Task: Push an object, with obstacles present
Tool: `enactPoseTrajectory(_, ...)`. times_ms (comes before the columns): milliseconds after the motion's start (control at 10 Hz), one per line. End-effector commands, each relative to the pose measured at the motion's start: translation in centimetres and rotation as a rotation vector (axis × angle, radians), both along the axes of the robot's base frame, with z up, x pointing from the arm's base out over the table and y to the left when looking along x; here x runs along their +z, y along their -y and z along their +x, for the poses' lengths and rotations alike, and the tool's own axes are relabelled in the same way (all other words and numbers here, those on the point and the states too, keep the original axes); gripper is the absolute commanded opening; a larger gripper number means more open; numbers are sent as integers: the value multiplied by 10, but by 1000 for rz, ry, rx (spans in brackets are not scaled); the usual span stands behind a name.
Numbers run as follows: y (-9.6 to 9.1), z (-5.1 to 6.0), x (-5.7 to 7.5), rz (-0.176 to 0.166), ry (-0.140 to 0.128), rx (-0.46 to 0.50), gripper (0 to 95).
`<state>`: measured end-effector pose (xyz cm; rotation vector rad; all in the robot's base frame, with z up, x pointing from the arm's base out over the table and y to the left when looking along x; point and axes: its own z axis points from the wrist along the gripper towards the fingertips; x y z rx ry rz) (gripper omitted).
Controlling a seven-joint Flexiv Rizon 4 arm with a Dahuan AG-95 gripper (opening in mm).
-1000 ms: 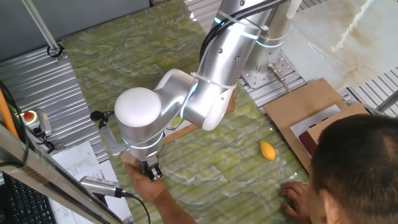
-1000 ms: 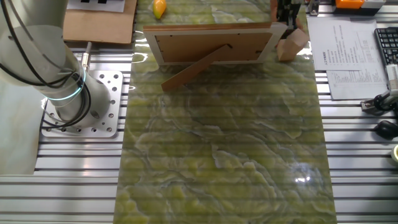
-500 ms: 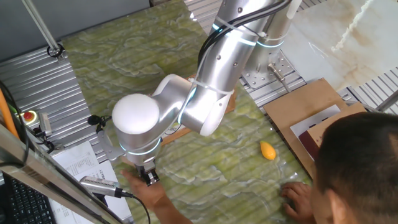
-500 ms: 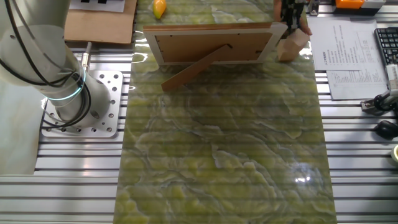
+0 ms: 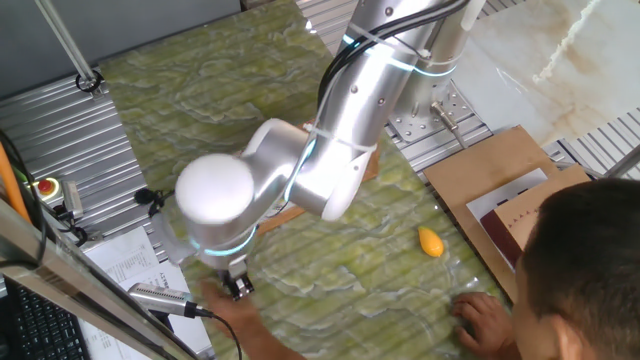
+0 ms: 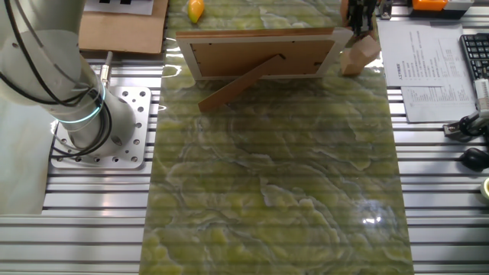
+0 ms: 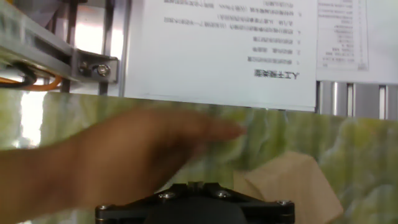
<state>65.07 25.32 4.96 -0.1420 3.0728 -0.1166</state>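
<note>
In the other fixed view, the yellow teardrop piece lies at the far edge of the desk, behind the picture frame. The frame stands on its edge with its back and prop visible. Just right of the frame is the small wooden block. The robot hand hangs just above the block; it is closed. In the hand view, a blurred person's hand reaches beside the block.
</note>
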Motion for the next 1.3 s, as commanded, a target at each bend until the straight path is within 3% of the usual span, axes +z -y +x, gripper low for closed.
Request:
enactPoseTrajectory(100,0,-1,1,-47,-6,19,0)
enactPoseTrajectory(500,3,0,-1,-74,-14,100,0)
enactPoseTrajectory(900,3,0,-1,-90,-33,435,0)
enactPoseTrajectory(1100,2,0,0,-103,-53,649,0)
enactPoseTrajectory(1300,2,-1,1,-108,-64,760,0)
